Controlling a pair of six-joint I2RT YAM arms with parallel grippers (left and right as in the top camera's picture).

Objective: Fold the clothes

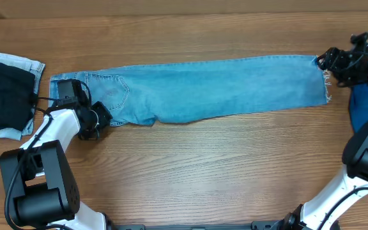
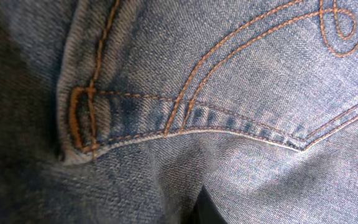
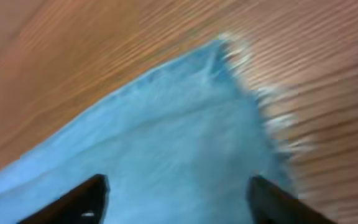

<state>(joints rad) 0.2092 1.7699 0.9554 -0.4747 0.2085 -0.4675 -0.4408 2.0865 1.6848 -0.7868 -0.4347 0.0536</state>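
Long light-blue jeans [image 1: 222,86] lie stretched flat across the table, waist at the left and frayed hem [image 1: 328,83] at the right. My left gripper [image 1: 96,121] sits at the lower corner of the waist, shut on the jeans. The left wrist view is filled with denim [image 2: 229,93], orange pocket stitching and the pocket's hemmed top edge, with one dark fingertip [image 2: 209,211] pressed into a fold. My right gripper [image 1: 329,61] hovers over the hem's far corner. In the right wrist view its gripper [image 3: 179,202] stands open above the jeans [image 3: 166,137], holding nothing.
A dark navy piece [image 1: 5,96] lies on pale denim [image 1: 21,65] at the far left edge. Brighter blue denim [image 1: 361,105] lies at the right edge, partly behind my right arm. Bare wood table [image 1: 203,172] shows in front of the jeans.
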